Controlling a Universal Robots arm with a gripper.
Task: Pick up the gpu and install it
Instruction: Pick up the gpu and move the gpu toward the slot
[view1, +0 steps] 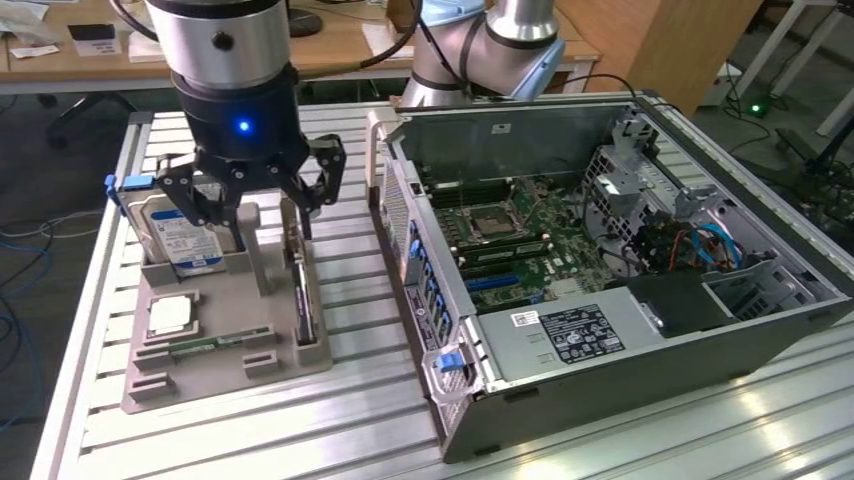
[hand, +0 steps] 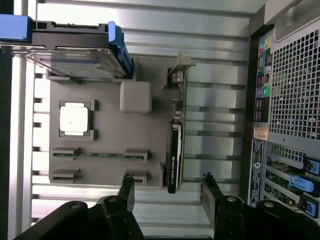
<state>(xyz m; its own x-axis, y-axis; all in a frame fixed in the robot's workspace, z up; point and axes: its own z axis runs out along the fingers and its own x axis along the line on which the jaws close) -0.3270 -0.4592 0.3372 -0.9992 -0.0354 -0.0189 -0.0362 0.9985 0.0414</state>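
Now | gpu on edge in tray, long axis along tray's length, bracket toward hard drive | gripper spread, empty

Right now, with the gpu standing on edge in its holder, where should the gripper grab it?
Probably the free upper long edge of the gpu, coming straight down from above and closing across its flat faces. It stands thin and upright in the gray holder, which holds its lower edge.

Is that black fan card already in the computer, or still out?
Still out: the gpu stands on edge in the grey holder beside the open computer case, with the open hand above it.
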